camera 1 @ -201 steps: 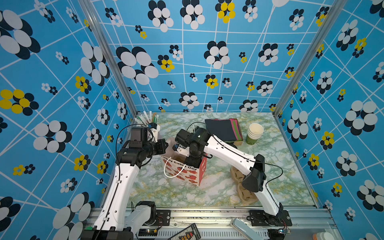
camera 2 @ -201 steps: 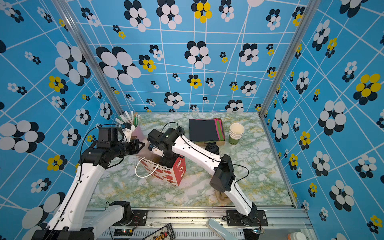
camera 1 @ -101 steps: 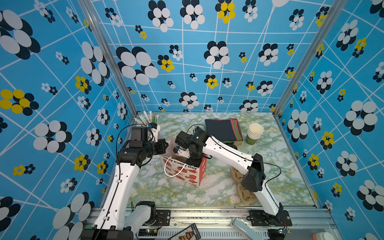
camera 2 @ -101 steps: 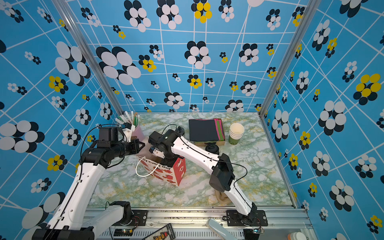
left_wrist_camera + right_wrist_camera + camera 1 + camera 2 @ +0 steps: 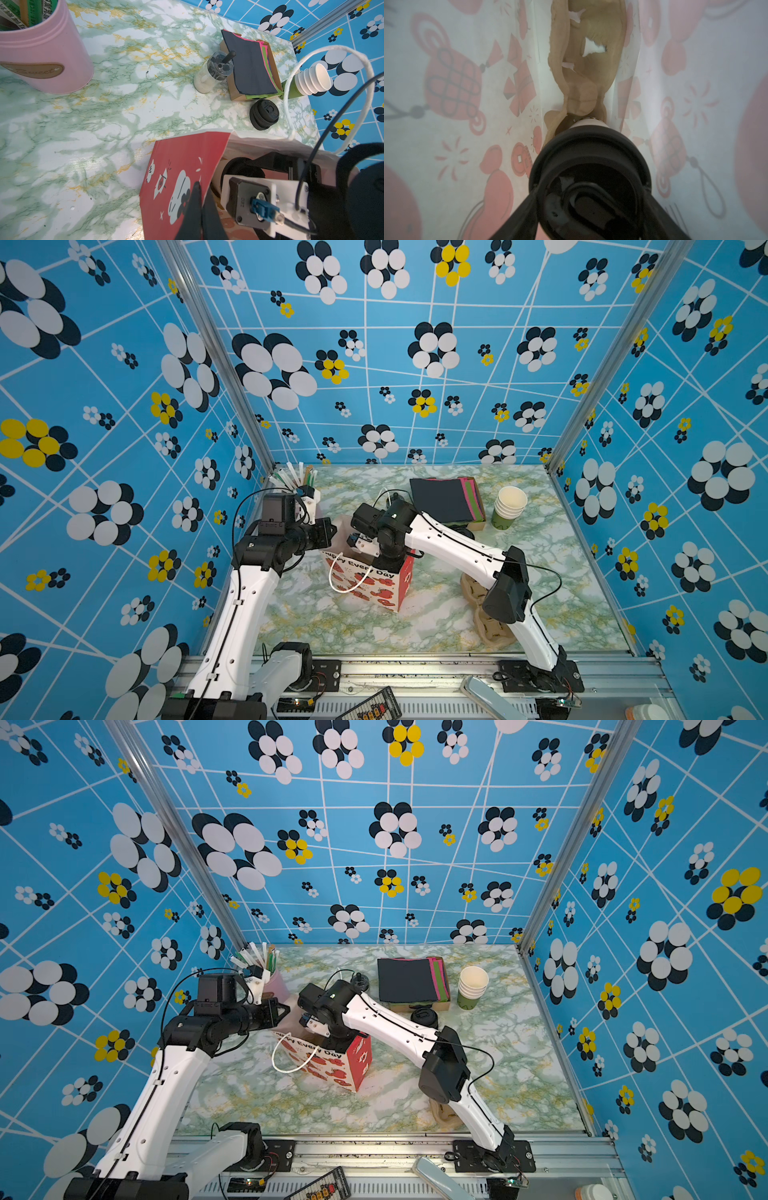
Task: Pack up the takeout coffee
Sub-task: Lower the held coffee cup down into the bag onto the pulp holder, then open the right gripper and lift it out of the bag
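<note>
The takeout coffee, a pale cup under a black sip lid, is down inside the red and white gift bag. My right gripper is around it, one finger on each side of the lid. The cup's base sits in a brown pulp carrier at the bag's bottom. In the left wrist view the lid shows inside the bag's mouth. My left gripper is shut on the bag's red side panel at its upper edge. In both top views the right fingers are hidden in the bag.
A pink holder of sticks stands at the back left. A clear jar, a box of dark napkins, nested paper cups and a stack of black lids sit at the back. Brown pulp carriers lie under the right arm.
The right arm has shifted slightly left and lower over the bag, with the coffee still in its grip. The left arm and the bag have stayed put.
</note>
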Robot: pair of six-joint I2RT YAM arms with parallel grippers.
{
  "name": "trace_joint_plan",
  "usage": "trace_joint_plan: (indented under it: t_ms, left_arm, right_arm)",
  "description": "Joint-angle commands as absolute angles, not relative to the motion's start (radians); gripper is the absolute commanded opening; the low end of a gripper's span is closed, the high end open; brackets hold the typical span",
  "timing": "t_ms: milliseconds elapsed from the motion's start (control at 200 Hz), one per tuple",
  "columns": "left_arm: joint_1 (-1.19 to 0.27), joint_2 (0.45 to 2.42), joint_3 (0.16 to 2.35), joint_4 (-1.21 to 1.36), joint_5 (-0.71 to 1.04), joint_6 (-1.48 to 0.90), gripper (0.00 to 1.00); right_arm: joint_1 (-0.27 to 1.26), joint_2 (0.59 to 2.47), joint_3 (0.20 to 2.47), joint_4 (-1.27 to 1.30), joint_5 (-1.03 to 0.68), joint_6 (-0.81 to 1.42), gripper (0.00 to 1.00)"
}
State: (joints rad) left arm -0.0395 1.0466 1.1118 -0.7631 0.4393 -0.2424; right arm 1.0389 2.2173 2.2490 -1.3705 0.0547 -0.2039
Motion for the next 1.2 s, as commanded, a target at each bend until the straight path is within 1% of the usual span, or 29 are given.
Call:
trace_joint_plan:
  t_ms: [0, 285, 575, 999, 1194]
  left_arm:
    - [-0.043, 1.054, 1.126, -0.804, 0.448, -0.224, 0.00]
    - [-0.044, 1.055, 1.122, -0.803, 0.448, -0.224, 0.00]
    - [-0.051, 1.072, 1.147, -0.848, 0.407, -0.198, 0.00]
    - [-0.100, 1.101, 1.177, -0.878, 0.346, -0.185, 0.00]
    - [-0.109, 1.104, 1.190, -0.887, 0.330, -0.185, 0.00]
  right_arm:
    - [1.031, 2.261, 2.221, -1.388, 0.076, -0.215, 0.68]
    - [1.032, 2.258, 2.225, -1.391, 0.078, -0.213, 0.68]
    - [1.032, 2.226, 2.291, -1.401, 0.051, -0.203, 0.74]
    - [1.041, 2.222, 2.448, -1.449, 0.029, -0.204, 0.94]
    - [1.043, 2.202, 2.517, -1.457, 0.023, -0.199, 0.99]
